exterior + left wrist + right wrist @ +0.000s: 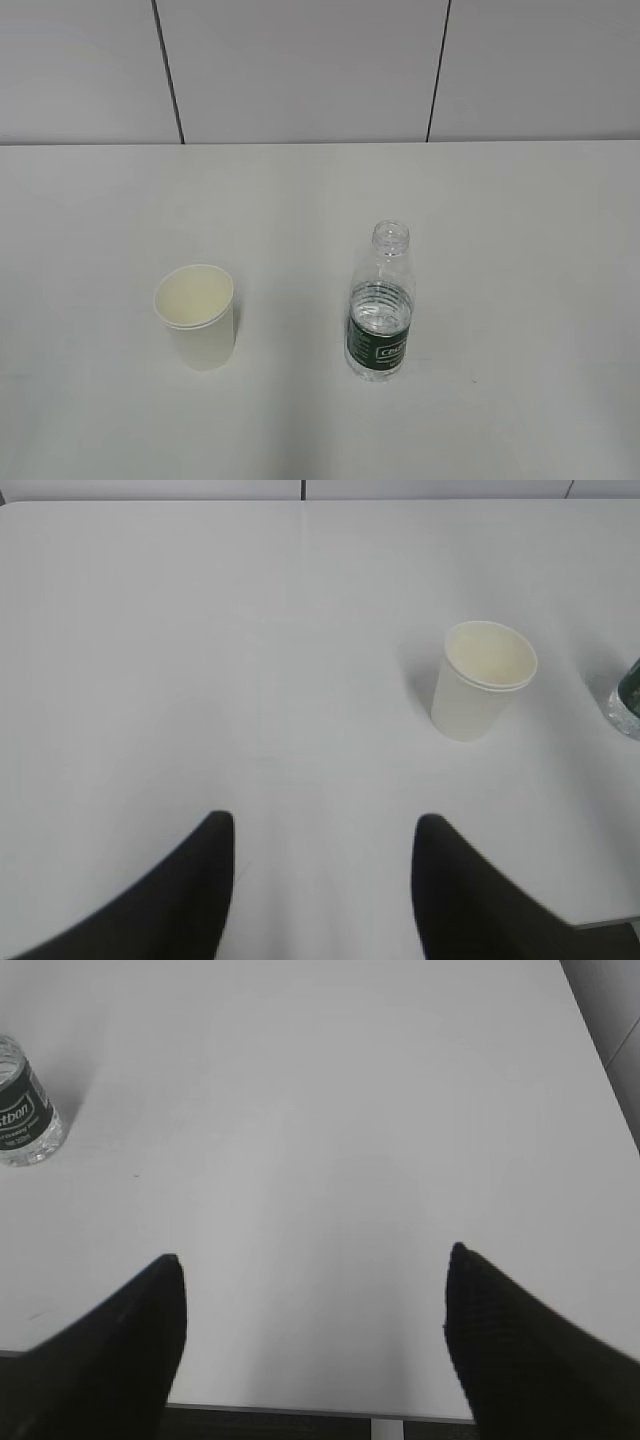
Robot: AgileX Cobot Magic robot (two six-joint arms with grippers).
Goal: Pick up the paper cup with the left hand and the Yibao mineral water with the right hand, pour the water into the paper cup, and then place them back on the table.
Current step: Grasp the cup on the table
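The cream-white paper cup [197, 317] stands upright on the white table [520, 220], left of centre. The Yibao mineral water [381, 303], a clear capless bottle with a dark green label, stands upright to its right. Neither arm shows in the exterior view. In the left wrist view my left gripper [325, 825] is open and empty above bare table; the paper cup [482, 679] stands ahead to its right, well apart. In the right wrist view my right gripper [315, 1260] is open and empty near the table's front edge; the bottle's base [25, 1105] shows at the far left.
A grey panelled wall [300, 70] with dark seams rises behind the table. The table's front edge [300, 1410] shows under the right gripper, and its right edge [600, 1080] runs along the right side. The bottle's edge [628, 695] shows at the far right of the left wrist view.
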